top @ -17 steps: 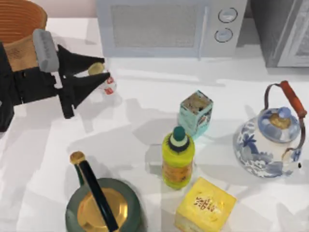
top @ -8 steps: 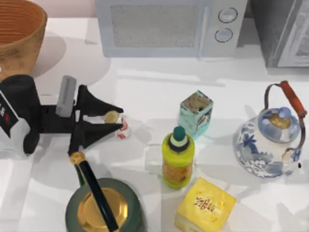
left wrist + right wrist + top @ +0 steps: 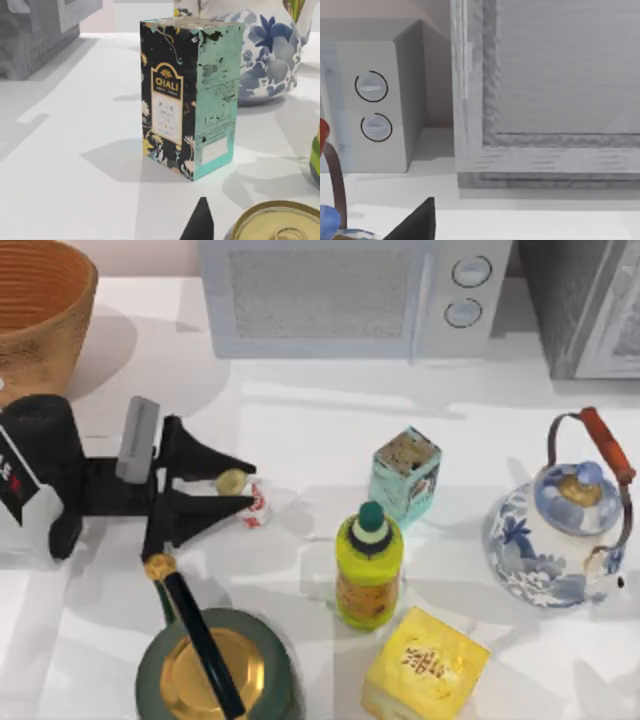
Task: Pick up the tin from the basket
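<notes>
The tin (image 3: 250, 498), white with red marks and a dull gold end, sits between the black fingers of my left gripper (image 3: 240, 487), which is shut on it. It hangs low over the white table, just above the green kettle's handle and left of the teal carton. The left wrist view shows the tin's gold end (image 3: 279, 224) close up beside one fingertip (image 3: 199, 222). The wicker basket (image 3: 40, 310) stands at the far left corner, well apart from the tin. My right gripper (image 3: 415, 224) is parked near the microwave and the grey cabinet.
A teal carton (image 3: 406, 475), a yellow bottle (image 3: 369, 565) and a yellow box (image 3: 425, 665) stand mid-table. A green kettle (image 3: 213, 670) sits front left and a blue-white kettle (image 3: 560, 530) at the right. A microwave (image 3: 350, 295) lines the back.
Over the last second my left gripper carried the tin from beside the basket forward and to the right. In the last half second it hardly moved.
</notes>
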Controlling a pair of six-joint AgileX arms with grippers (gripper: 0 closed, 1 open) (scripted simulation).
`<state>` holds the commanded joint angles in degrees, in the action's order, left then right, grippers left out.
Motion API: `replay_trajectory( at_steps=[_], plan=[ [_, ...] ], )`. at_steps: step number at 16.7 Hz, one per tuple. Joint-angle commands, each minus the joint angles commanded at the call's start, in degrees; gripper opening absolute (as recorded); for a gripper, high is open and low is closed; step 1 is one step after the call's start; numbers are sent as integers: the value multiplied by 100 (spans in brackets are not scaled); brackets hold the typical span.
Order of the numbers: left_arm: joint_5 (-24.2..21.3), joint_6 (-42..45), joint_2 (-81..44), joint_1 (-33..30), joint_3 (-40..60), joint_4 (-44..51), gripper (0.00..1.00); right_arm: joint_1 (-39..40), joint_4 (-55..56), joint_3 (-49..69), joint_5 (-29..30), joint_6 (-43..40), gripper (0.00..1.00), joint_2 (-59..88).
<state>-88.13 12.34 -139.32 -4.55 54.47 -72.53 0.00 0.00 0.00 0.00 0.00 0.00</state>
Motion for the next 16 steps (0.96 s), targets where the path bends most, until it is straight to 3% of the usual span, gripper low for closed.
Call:
replay_trajectory(
  at_steps=[10, 16],
  plan=[
    [0, 0, 0, 0, 0, 0, 98, 0, 0, 0, 0, 0, 100, 0],
    [0, 0, 0, 0, 0, 0, 100, 0, 0, 0, 0, 0, 100, 0]
  ],
)
